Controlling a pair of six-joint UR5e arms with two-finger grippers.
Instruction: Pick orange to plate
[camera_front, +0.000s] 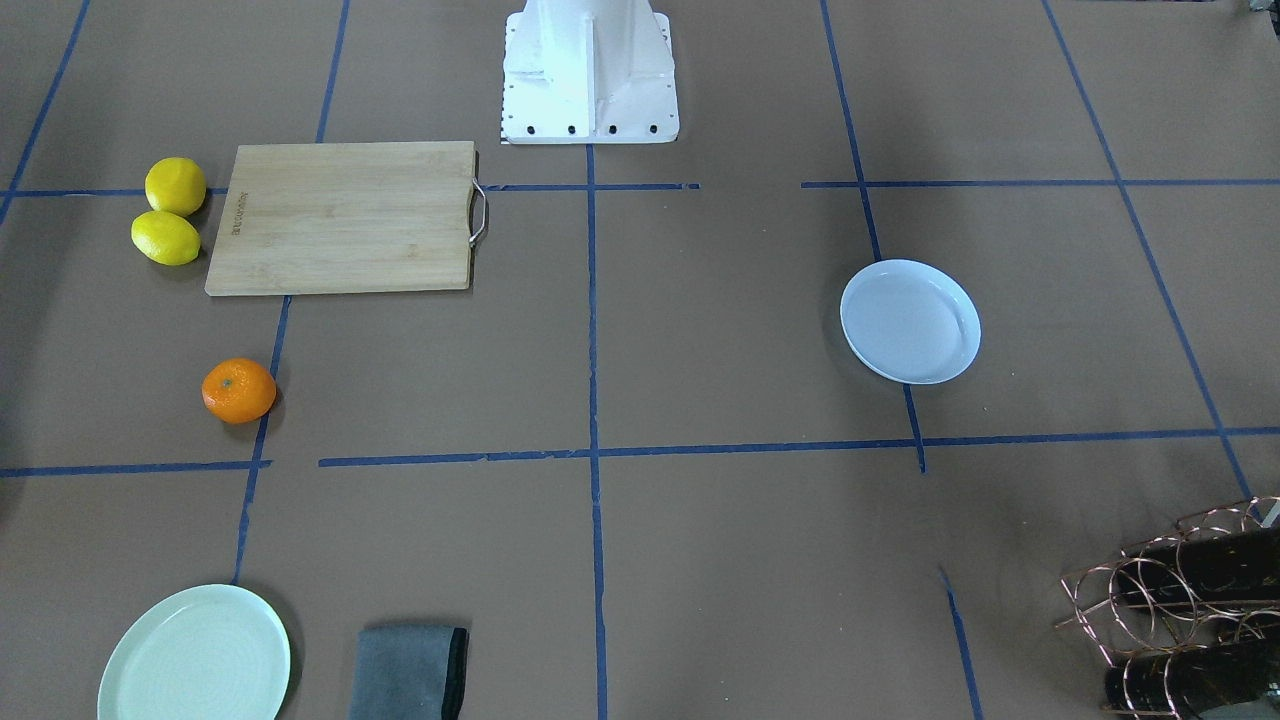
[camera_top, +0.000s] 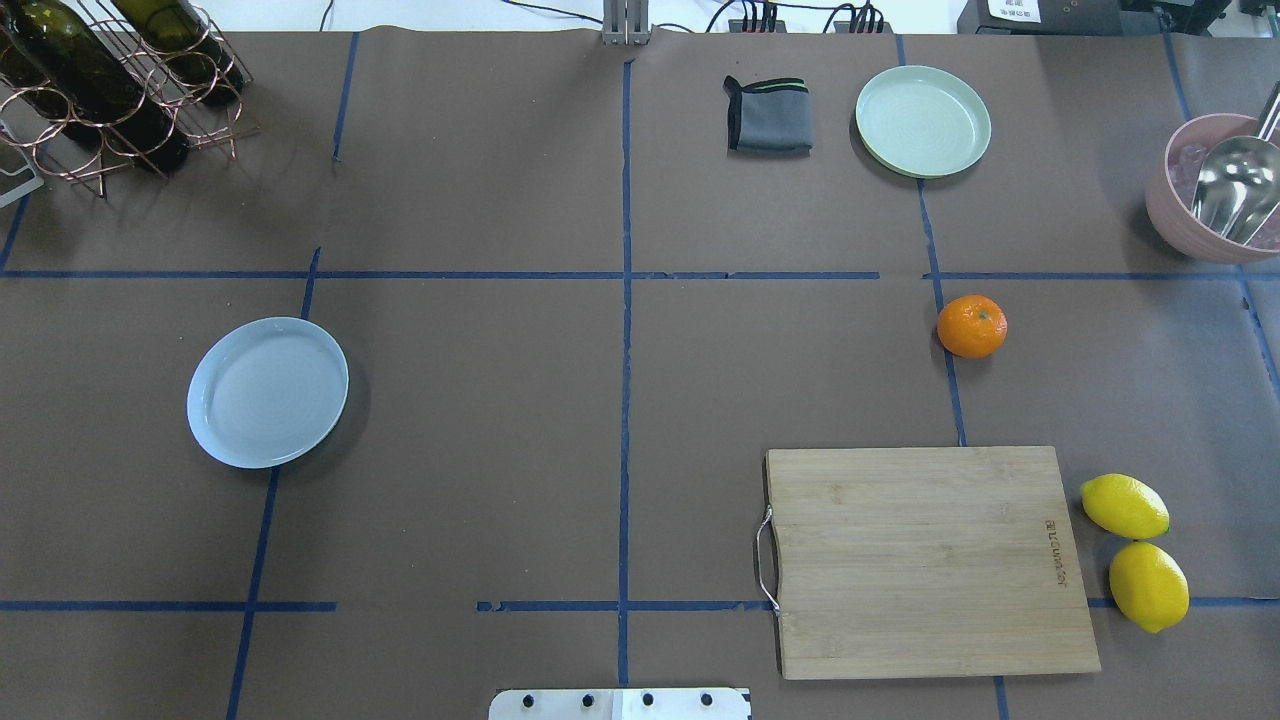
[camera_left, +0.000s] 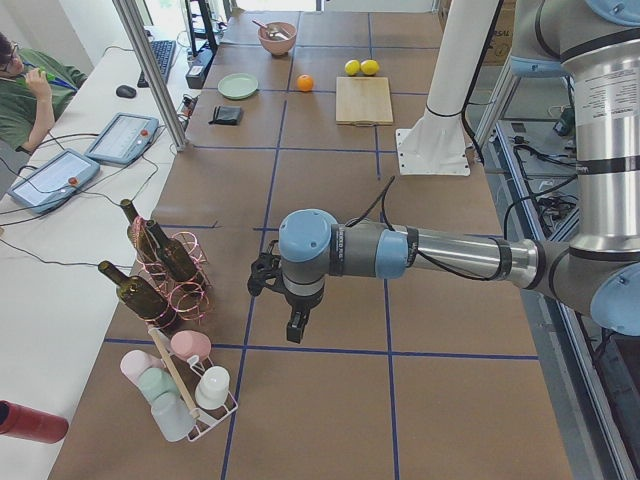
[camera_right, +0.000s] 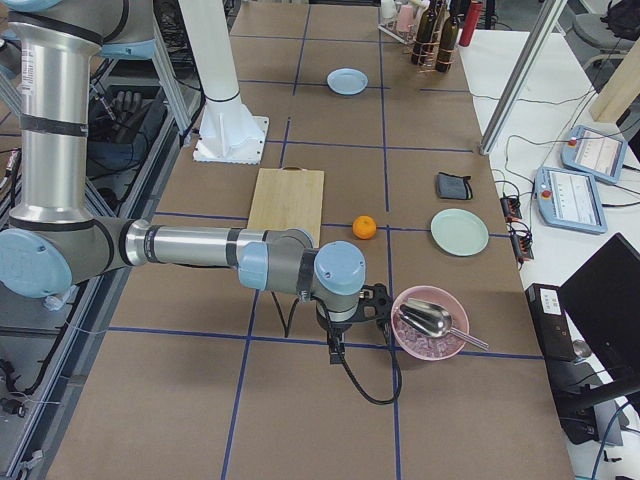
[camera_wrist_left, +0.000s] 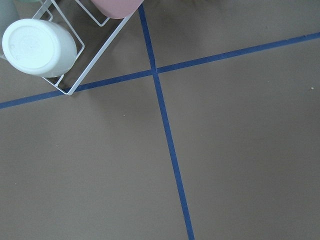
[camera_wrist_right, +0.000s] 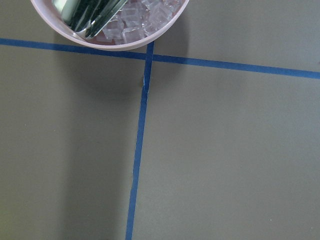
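Saw the left gripper (camera_left: 266, 276) over the table (camera_top: 480, 450) near a wine rack (camera_left: 165, 265), its fingers spread. Found the plate (camera_top: 267, 392) on the left half. Found the orange (camera_top: 971, 326) well apart on the right half, on a blue tape line, between a green plate (camera_top: 922, 121) and a cutting board (camera_top: 925, 560), touching neither. Saw the right gripper (camera_right: 378, 300) just beside a pink bowl (camera_right: 430, 325); its fingers were likewise spread.

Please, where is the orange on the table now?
In the overhead view the orange lies on the right half of the table, between the green plate farther from the robot and the cutting board nearer it, touching neither.
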